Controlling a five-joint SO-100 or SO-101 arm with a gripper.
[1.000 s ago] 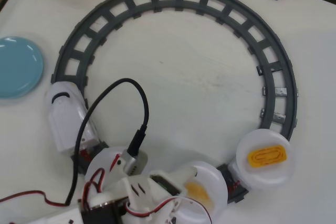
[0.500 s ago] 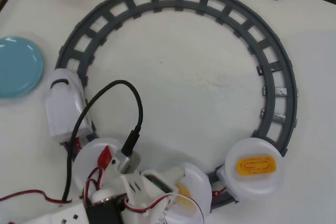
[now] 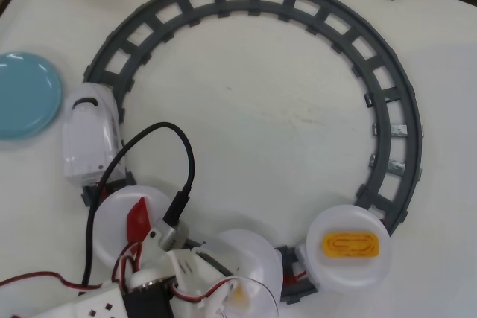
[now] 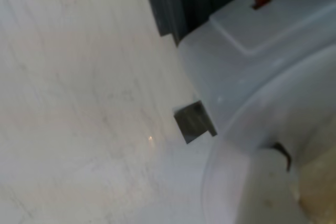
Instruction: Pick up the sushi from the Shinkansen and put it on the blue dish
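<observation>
Sushi (image 3: 238, 296): pale piece on the train's (image 3: 89, 135) middle white plate (image 3: 250, 258), partly under the gripper (image 3: 195, 273). Gripper jaws: spread cannot be told. Blue dish (image 3: 22, 94): overhead view's left edge, bare.

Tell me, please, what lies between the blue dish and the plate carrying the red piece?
In the overhead view, the white Shinkansen sits between the blue dish and the red piece's plate.

Overhead view: blue dish (image 3: 26, 94) far left, Shinkansen (image 3: 91, 135) beside it (on the track (image 3: 387, 102)), carts trailing right.
</observation>
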